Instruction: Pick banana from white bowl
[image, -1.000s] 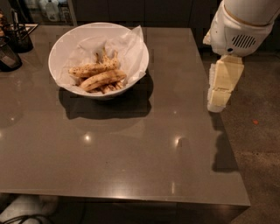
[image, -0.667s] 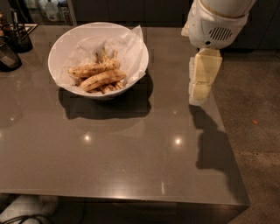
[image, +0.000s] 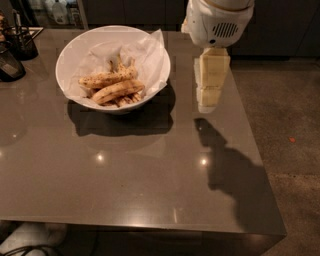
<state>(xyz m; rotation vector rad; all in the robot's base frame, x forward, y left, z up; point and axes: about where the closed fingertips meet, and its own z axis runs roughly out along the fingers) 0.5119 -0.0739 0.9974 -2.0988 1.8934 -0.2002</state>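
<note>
The white bowl (image: 77, 55) stands on the far left part of the grey table, lined with crumpled white paper. Inside it lie a few bananas. The banana (image: 117, 90), plump and yellow-tan with few specks, lies at the front of the pile. A heavily speckled one (image: 105, 78) rests just behind it. My gripper (image: 206, 104) hangs point-down over the table, right of the bowl and apart from it, at about rim height, with nothing in it.
Small dark containers (image: 11, 62) stand at the table's far left edge. The table's right edge (image: 250, 130) runs just right of the gripper, with bare floor beyond it. The arm's shadow falls on the tabletop in front of the gripper.
The arm and gripper have moved leftward, from past the table's right edge to over the tabletop, closer to the bowl. The bowl and bananas have not moved.
</note>
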